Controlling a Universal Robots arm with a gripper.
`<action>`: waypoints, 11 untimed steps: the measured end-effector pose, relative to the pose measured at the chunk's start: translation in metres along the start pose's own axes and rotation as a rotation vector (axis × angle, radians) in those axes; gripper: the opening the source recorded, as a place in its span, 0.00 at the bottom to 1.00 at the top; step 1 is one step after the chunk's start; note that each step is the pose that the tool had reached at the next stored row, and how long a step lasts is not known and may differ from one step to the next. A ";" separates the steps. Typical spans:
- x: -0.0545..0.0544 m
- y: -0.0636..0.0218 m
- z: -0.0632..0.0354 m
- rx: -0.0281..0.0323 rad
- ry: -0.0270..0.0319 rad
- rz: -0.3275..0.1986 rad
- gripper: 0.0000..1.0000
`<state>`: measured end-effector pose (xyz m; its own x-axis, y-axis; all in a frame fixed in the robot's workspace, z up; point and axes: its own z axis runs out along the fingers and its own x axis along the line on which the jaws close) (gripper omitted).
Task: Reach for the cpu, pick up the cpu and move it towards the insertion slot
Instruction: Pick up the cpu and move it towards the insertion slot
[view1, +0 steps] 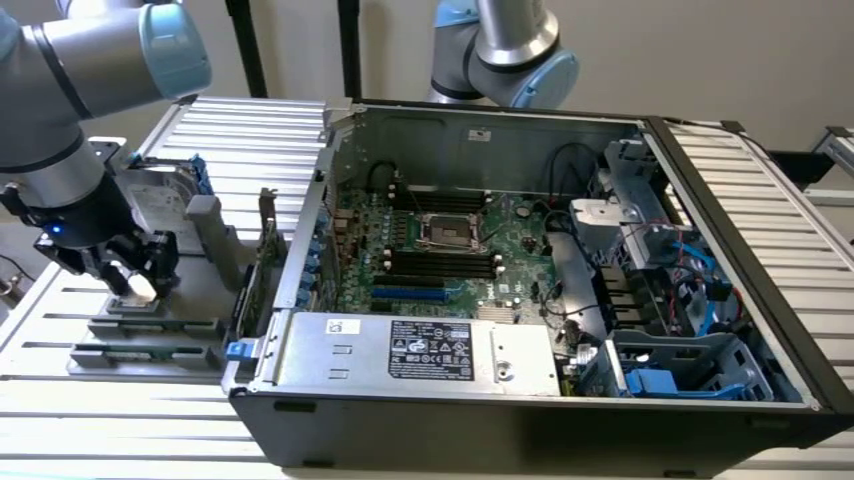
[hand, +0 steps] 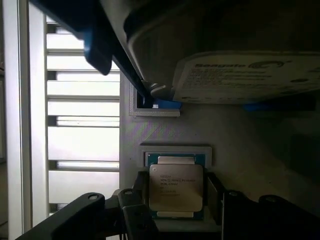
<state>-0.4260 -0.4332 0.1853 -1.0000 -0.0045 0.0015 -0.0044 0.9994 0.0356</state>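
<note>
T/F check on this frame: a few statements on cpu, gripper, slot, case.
1. The cpu sits in a gray holder outside the computer case. True.
2. The gripper is above the insertion slot. False: it is down at the cpu, to the exterior view's left of the case.
3. The case is closed. False: its side is open and the green board shows.
4. A hard drive lies near the cpu. True.

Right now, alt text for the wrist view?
A silvery square cpu lies flat in a pale grey holder, with the black gripper on both sides of it. Beyond it sits a silver Seagate hard drive with blue brackets, all on a white slatted table.
</note>
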 end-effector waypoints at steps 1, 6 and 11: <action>0.000 0.0001 0.0001 0.0013 0.0000 0.000 0.58; 0.000 0.0008 0.0000 0.0133 0.0019 0.000 0.56; 0.000 0.0010 -0.0003 0.0194 0.0028 0.000 0.55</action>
<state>-0.4261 -0.4323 0.1856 -1.0000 -0.0044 0.0042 -0.0043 0.9999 0.0162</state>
